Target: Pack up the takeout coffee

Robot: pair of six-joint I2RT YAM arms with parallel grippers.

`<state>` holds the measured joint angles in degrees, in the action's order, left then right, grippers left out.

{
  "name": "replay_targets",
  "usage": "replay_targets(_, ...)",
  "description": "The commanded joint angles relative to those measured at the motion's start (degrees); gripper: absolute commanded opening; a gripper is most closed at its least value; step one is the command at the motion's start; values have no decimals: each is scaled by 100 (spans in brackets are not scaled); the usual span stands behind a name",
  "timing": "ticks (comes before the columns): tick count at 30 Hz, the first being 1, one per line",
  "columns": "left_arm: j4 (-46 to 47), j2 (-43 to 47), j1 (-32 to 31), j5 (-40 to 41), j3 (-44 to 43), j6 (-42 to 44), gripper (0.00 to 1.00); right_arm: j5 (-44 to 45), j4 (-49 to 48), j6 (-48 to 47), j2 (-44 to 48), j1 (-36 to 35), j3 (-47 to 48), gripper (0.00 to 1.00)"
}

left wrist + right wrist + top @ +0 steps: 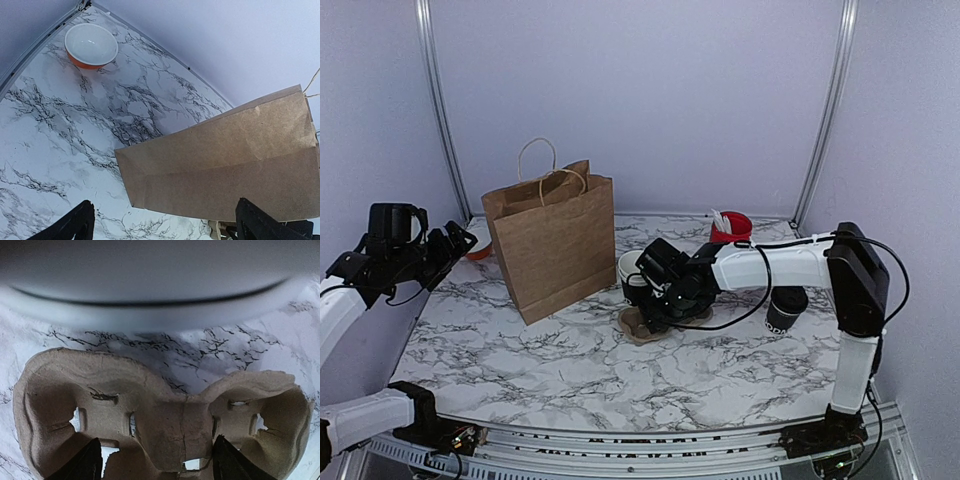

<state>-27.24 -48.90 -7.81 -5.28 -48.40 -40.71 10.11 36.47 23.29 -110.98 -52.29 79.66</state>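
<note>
Your right claw [155, 466] stands open at a middling spread, with nothing between its dark fingers [85, 465]; it hangs low over a brown pulp cup carrier [165, 425], the fingers straddling the ridge between two of its wells; those wells look bare in the wrist view. A pale, blurred rim with a thin dark line fills the top of that view; it is too soft for you to name with certainty.

From above, the carrier lies flat on the marble counter [570, 360], near the middle; just behind it and close beside the claw stands a small cup [630, 268], upright, dark on its side and pale at the top; you cannot tell whether the claw touches it. A second cup [785, 308] stands upright to the right, under the right arm's forearm and well apart from the carrier; it is black, with a dark top and a small white mark on its side.

A brown paper bag [555, 250] with twine handles stands upright to the left of the carrier; a red cup [730, 228] holding white utensils sits at the back, beyond the arm.

Your left claw [167, 227] is spread wide and holds nothing; it hovers above the counter at the far left, facing the bag's side, with an orange-and-white bowl [91, 45] in the back corner.
</note>
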Motion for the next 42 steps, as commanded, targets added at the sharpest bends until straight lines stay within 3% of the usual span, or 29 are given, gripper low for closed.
replay_targets(1,-54,54,29,95,-136,36,99,32,-89,-164,-143,53,155,73)
replay_targets(20,-510,-207,19,520,-895,131,99,-37,-532,-435,182,274,-321,65)
replay_targets(42,-405,-453,-80,525,-767,98,99,-145,-1144,-72,440,193,-793,64)
